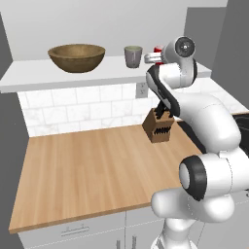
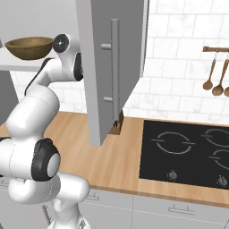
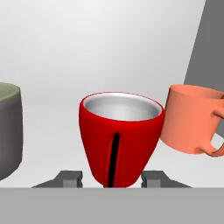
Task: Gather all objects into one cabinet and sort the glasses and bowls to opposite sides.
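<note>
On the white shelf board (image 1: 97, 73) of the grey cabinet, the wide brown wooden bowl (image 1: 77, 57) sits at the left. The grey tumbler (image 1: 133, 56) stands to its right. In the hand view a red cup (image 3: 120, 138) stands upright between the grey tumbler (image 3: 8, 131) and the orange handled mug (image 3: 192, 124). My gripper (image 3: 111, 179) is open, its fingertips (image 3: 70, 178) straddling the red cup's base with small gaps on both sides. From the left base view my hand hides most of the red cup (image 1: 158, 49).
The cabinet's open grey door (image 2: 96, 67), with its long bar handle (image 2: 115, 62), hangs right beside my arm. Below the shelf are a knife block (image 1: 159, 125) on the wooden counter (image 1: 87, 170), a black cooktop (image 2: 188, 152) and hanging wooden spoons (image 2: 214, 80).
</note>
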Robot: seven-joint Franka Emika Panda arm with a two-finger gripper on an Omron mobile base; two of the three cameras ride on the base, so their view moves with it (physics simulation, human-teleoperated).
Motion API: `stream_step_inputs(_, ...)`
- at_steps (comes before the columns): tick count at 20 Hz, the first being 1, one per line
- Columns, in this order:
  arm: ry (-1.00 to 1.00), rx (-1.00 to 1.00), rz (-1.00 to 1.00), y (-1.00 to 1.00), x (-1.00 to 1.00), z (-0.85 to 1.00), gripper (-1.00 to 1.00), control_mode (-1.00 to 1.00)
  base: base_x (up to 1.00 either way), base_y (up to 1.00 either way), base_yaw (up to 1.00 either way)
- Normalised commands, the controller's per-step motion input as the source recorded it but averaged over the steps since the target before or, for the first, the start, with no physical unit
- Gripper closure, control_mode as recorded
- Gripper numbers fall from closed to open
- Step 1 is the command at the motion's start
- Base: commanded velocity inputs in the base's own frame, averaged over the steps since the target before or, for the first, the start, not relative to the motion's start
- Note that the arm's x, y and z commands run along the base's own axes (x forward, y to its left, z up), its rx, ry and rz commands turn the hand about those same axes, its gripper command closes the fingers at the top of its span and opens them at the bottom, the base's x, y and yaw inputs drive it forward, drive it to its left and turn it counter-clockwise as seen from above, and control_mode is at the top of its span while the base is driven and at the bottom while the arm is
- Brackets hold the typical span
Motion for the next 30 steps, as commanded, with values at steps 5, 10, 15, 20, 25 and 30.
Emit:
stream_step_inputs(5,0.0,0.0,0.02,0.0,-0.11,0.0,-1.0,-1.0,0.0,0.0,0.0)
stream_step_inputs(10,-0.02,0.0,0.03,0.0,-0.71,0.15,-1.0,-1.0,0.0,0.0,0.0)
stream_step_inputs(15,-0.07,0.0,0.0,0.2,-0.9,0.05,-1.0,-1.0,0.0,0.0,0.0)
stream_step_inputs(20,-0.06,0.0,0.0,0.44,-0.8,0.0,-1.0,-1.0,0.0,0.0,0.0)
stream_step_inputs(25,-0.08,0.0,-0.03,0.48,-0.87,0.0,-1.0,-1.0,0.0,0.0,0.0)
stream_step_inputs(30,0.0,0.01,-0.01,0.37,-1.0,0.33,-1.0,-1.0,0.0,0.0,0.0)
